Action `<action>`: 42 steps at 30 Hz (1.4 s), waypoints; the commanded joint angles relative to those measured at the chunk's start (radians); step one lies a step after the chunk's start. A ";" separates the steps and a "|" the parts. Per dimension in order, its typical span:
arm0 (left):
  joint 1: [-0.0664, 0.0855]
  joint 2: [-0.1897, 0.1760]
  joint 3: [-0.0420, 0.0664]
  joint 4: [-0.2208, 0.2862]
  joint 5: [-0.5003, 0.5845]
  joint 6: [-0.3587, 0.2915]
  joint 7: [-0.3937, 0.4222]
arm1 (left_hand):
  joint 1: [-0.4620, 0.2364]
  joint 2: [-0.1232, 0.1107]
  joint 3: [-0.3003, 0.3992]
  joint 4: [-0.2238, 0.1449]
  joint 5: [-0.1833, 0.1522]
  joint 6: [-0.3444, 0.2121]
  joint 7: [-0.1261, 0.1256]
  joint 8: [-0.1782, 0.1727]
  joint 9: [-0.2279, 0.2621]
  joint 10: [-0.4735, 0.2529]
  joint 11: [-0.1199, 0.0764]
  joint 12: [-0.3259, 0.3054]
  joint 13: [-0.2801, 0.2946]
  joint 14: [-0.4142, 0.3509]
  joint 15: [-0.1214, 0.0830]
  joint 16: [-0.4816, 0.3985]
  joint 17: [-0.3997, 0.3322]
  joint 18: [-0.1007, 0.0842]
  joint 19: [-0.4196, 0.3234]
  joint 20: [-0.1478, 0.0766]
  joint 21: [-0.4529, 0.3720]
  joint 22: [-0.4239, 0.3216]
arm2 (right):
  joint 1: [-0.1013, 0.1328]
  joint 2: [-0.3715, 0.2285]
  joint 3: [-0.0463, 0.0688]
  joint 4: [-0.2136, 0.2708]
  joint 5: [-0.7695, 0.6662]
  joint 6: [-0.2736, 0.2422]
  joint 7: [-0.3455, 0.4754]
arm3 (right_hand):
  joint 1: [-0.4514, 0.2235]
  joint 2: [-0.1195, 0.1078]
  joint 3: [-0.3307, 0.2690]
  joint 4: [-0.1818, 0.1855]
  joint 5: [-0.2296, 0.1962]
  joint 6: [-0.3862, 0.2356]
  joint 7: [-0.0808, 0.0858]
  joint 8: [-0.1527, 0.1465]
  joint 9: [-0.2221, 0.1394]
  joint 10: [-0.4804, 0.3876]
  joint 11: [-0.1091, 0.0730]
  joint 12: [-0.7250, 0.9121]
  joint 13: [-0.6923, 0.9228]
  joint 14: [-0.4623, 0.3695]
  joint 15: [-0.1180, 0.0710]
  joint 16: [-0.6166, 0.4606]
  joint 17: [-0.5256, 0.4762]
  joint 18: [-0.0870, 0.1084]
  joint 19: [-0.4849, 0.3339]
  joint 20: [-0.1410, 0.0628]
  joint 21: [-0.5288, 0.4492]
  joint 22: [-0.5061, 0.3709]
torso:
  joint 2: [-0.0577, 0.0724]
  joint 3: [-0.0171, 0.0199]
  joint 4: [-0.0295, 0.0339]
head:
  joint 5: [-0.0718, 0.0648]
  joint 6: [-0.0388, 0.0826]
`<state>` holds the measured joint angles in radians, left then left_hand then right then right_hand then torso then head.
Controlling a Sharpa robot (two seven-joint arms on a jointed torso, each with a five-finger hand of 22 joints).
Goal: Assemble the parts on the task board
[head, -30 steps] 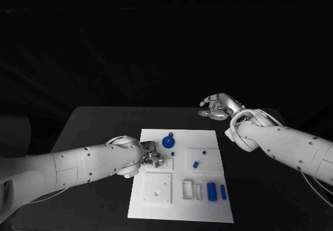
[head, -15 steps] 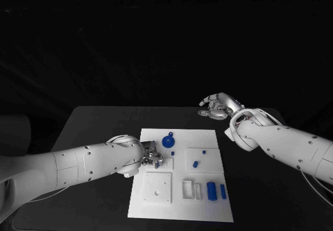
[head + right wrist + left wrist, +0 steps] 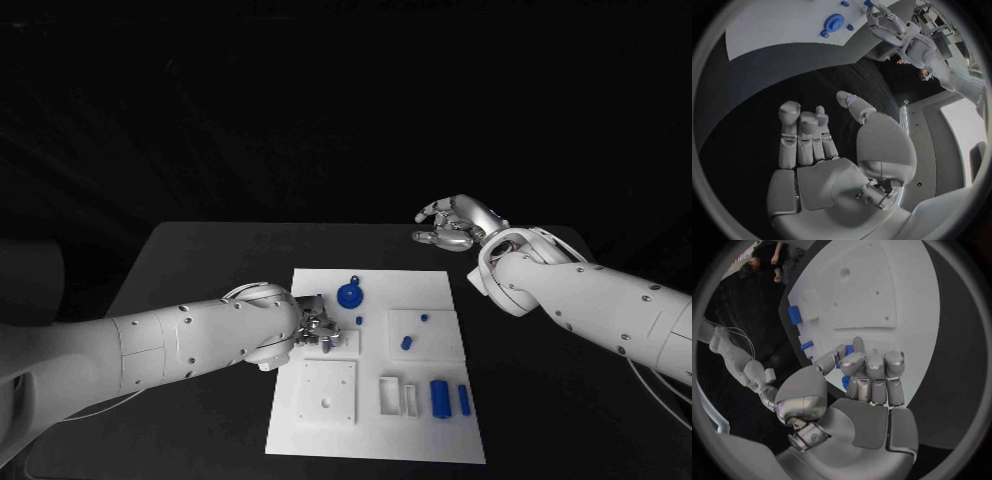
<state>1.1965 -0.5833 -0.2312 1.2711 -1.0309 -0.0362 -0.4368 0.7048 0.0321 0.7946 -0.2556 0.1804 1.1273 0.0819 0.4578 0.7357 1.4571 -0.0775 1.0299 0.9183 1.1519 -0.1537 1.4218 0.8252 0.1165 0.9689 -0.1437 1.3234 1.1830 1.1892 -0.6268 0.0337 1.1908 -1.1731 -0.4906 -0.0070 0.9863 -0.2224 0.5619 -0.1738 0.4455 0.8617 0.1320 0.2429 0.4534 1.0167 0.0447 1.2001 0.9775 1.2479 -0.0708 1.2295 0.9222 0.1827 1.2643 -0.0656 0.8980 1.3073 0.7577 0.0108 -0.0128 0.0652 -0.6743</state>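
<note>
L hand (image 3: 315,330) on blue part (image 3: 849,350)

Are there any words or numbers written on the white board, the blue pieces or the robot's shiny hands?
None: no words, numbers, labels or signs can be read.
The white task board is plain, with only cut-out shapes and small holes.
The blue round part and the blue stick-shaped parts bear no marks that can be made out.
The silver left hand and silver right hand show no lettering.
</note>
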 commanded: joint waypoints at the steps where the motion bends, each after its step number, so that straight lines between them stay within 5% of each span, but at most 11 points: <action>1: -0.001 0.006 0.000 0.001 0.001 0.000 0.009 | -0.002 -0.003 0.000 0.010 -0.016 0.120 -0.103 0.003 -0.003 -0.052 -0.048 0.006 -0.002 0.058 -0.062 -0.002 -0.001 0.023 -0.009 -0.130 0.003 -0.004 | -0.002 0.001 0.000 0.001 -0.005 0.012 0.003 | 0.000 0.006 0.000 -0.007 0.007 -0.017 0.025 0.004 -0.001 -0.006 -0.002 0.007 -0.001 0.003 0.002 0.001 -0.001 0.079 0.002 -0.008 -0.005 0.014 | 0.000 0.0002 -0.0005 | 0.000 -0.001; 5: -0.001 0.006 0.000 0.000 0.002 0.000 0.009 | -0.014 -0.029 -0.005 0.032 -0.043 0.120 -0.104 0.005 -0.007 -0.052 -0.048 0.007 -0.005 0.058 -0.063 -0.002 -0.002 0.024 -0.010 -0.131 0.008 -0.012 | -0.002 0.000 0.000 0.000 -0.005 0.012 0.003 | 0.000 0.006 0.000 -0.007 0.007 -0.017 0.025 0.004 -0.001 -0.006 -0.002 0.007 -0.001 0.002 0.002 0.001 -0.001 0.079 0.002 -0.008 -0.005 0.014 | 0.000 -0.0005 0.0010 | -0.002 0.000; 8: -0.001 0.005 0.000 -0.001 0.002 -0.002 0.009 | -0.020 -0.054 -0.007 0.056 -0.102 0.119 -0.104 0.009 -0.011 -0.052 -0.049 0.009 -0.008 0.058 -0.064 -0.002 -0.003 0.026 -0.014 -0.132 0.014 -0.021 | -0.002 0.001 0.000 0.001 -0.005 0.012 0.004 | -0.001 0.006 -0.001 -0.007 0.007 -0.017 0.025 0.004 -0.001 -0.006 -0.002 0.007 -0.002 0.002 0.002 0.001 -0.001 0.079 0.002 -0.008 -0.005 0.014 | 0.000 -0.0006 0.0008 | -0.002 0.000; 14: -0.001 0.006 0.000 -0.005 0.002 -0.009 0.010 | -0.030 -0.070 -0.011 0.073 -0.114 0.118 -0.104 0.011 -0.014 -0.053 -0.049 0.011 -0.010 0.058 -0.065 -0.001 -0.003 0.027 -0.015 -0.132 0.018 -0.027 | -0.003 0.000 0.000 0.001 -0.005 0.012 0.004 | -0.002 0.006 -0.001 -0.007 0.007 -0.017 0.025 0.003 -0.001 -0.006 -0.002 0.007 -0.002 0.002 0.002 0.001 -0.001 0.079 0.002 -0.008 -0.005 0.014 | 0.000 -0.0012 0.0003 | -0.002 0.001; 30: -0.001 0.003 0.001 -0.009 0.002 -0.018 0.006 | -0.009 -0.066 -0.005 0.063 -0.124 0.116 -0.105 0.014 -0.016 -0.053 -0.049 0.012 -0.013 0.058 -0.067 -0.001 -0.004 0.031 -0.016 -0.134 0.024 -0.034 | -0.004 -0.001 0.000 0.000 -0.005 0.013 0.004 | -0.003 0.006 -0.002 -0.007 0.008 -0.018 0.025 0.003 -0.001 -0.006 -0.002 0.008 -0.003 0.003 0.003 0.001 -0.001 0.079 0.002 -0.008 -0.005 0.014 | 0.000 -0.0011 0.0003 | -0.004 0.003; 37: -0.001 0.003 0.001 -0.017 0.000 -0.022 0.003 | 0.021 -0.106 -0.017 0.053 -0.132 0.114 -0.104 0.020 -0.015 -0.053 -0.048 0.014 -0.017 0.058 -0.067 -0.001 -0.004 0.034 -0.015 -0.133 0.032 -0.043 | -0.004 -0.001 0.000 0.001 -0.005 0.013 0.004 | -0.004 0.006 -0.003 -0.006 0.008 -0.018 0.025 0.003 -0.002 -0.006 -0.002 0.008 -0.003 0.003 0.003 0.001 -0.001 0.079 0.003 -0.007 -0.005 0.014 | 0.001 -0.0006 0.0006 | -0.005 0.004; 40: -0.001 0.002 0.002 -0.019 -0.002 -0.023 0.002 | 0.023 -0.102 -0.038 0.047 -0.132 0.112 -0.103 0.022 -0.013 -0.053 -0.048 0.015 -0.017 0.057 -0.067 0.001 -0.003 0.034 -0.014 -0.132 0.035 -0.045 | -0.004 -0.002 0.000 0.000 -0.005 0.013 0.004 | -0.005 0.006 -0.003 -0.006 0.009 -0.018 0.025 0.003 -0.002 -0.006 -0.002 0.008 -0.003 0.003 0.003 0.001 -0.001 0.079 0.003 -0.007 -0.005 0.014 | 0.001 -0.0006 0.0004 | -0.005 0.003; 42: -0.001 0.002 0.002 -0.020 -0.002 -0.024 0.002 | 0.024 -0.065 -0.120 0.009 -0.131 0.106 -0.102 0.027 -0.010 -0.055 -0.047 0.017 -0.017 0.054 -0.066 0.002 -0.003 0.034 -0.020 -0.131 0.041 -0.050 | -0.004 -0.002 0.000 0.000 -0.005 0.013 0.003 | -0.006 0.006 -0.003 -0.006 0.009 -0.018 0.025 0.003 -0.002 -0.006 -0.002 0.009 -0.003 0.003 0.003 0.001 -0.001 0.079 0.003 -0.007 -0.005 0.014 | 0.000 -0.0007 0.0001 | -0.005 0.004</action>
<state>1.1958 -0.5818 -0.2298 1.2533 -1.0297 -0.0446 -0.4355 0.7264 -0.0522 0.6923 -0.2393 0.0492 1.2412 -0.0184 0.4814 0.7240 1.4002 -0.1239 1.0437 0.9028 1.2060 -0.2128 1.4217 0.8219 0.1642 0.9575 -0.1396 1.3616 1.1336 1.1858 -0.6284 0.0337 1.1905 -1.1732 -0.4889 -0.0073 0.9863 -0.2224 0.5590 -0.1765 0.4493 0.8618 0.1325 0.2429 0.4527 1.0168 0.0447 1.2041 0.9759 1.2479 -0.0708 1.2295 0.9222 0.1827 1.2685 -0.0657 0.8980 1.3078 0.7583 0.0102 -0.0124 0.0602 -0.6708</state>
